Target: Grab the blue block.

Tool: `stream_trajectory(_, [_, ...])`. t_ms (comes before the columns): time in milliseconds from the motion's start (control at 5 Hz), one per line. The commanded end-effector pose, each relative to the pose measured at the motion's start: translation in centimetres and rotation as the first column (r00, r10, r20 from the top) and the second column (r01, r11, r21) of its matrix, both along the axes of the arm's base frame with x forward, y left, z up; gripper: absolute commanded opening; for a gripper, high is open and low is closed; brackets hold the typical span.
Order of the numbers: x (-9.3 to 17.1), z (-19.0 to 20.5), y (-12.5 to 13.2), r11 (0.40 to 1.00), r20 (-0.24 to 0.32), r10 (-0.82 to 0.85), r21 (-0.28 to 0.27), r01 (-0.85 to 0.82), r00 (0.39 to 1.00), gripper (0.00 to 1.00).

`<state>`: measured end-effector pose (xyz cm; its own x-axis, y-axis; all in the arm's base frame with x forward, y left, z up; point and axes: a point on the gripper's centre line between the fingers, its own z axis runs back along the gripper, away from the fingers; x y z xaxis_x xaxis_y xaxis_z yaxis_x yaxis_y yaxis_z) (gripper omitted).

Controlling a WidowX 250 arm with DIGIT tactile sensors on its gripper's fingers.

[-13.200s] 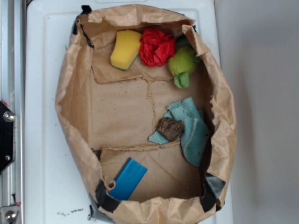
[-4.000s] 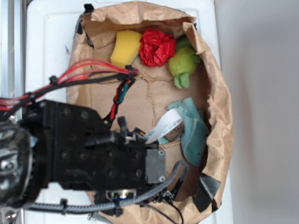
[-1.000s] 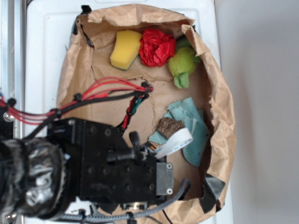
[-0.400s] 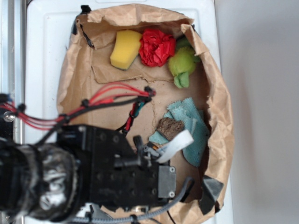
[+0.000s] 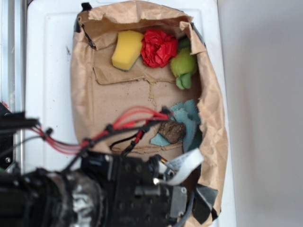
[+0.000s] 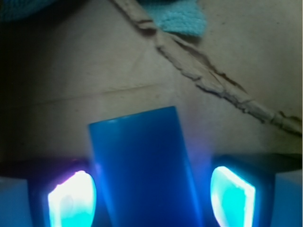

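In the wrist view the blue block (image 6: 142, 165) fills the nearest ground, running from the bottom edge up toward twelve o'clock, its smooth flat face square to the lens. It sits between the two fingers of the gripper (image 6: 151, 198), whose pads (image 6: 71, 201) glow pale cyan at seven and five o'clock. A narrow dark gap shows between the right pad and the block, but the left pad sits right against the block's side, so whether the jaws are clamped on it cannot be told. Whether the block's underside rests on the cardboard cannot be told from here.

Past the block's far edge lies the brown cardboard floor (image 6: 57, 66), with a torn, ragged seam running from twelve o'clock down toward four o'clock. Beyond that, at the top, a bit of the teal cloth rag (image 6: 177, 16) peeks in.

In the exterior view the black arm (image 5: 94, 198) crowds the lower left, from six to nine o'clock, with red wires (image 5: 137, 113) looping up from it and a white ribbon cable (image 5: 184, 165) curling off at five o'clock. The block itself is hidden beneath the arm. All this sits inside a crumpled paper bag (image 5: 215, 137). Near the centre the rag holds a brown lump (image 5: 171, 130). Farthest, along the bag's twelve o'clock wall, stand a yellow sponge (image 5: 127, 49), a red crumpled thing (image 5: 158, 47) touching it, and a green soft toy (image 5: 183, 66) just beside
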<state>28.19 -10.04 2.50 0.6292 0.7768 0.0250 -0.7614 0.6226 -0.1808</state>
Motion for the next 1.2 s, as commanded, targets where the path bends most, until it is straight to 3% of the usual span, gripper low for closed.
stream_trajectory(0, [0.5, -0.4, -0.7, 1.0, 0.024, 0.006, -0.006, -0.006, 1.0, 0.0])
stream_trajectory(200, [1.1, -0.1, 0.0, 0.999, 0.048, -0.033, 0.001, 0.033, 0.998, 0.0])
stream_trajectory(400, [2.5, 0.0, 1.8, 0.994, 0.133, -0.105, 0.05, 0.099, 0.986, 0.0])
stream_trajectory(600, [3.6, 0.8, 4.5, 0.986, 0.176, -0.139, 0.114, 0.12, 0.974, 0.0])
stream_trajectory(800, [3.8, 1.1, 7.0, 0.947, 0.191, -0.228, 0.272, 0.172, 0.955, 0.0])
stream_trajectory(1000, [4.4, 2.7, 9.8, 0.915, 0.149, -0.356, 0.255, 0.312, 0.922, 0.0])
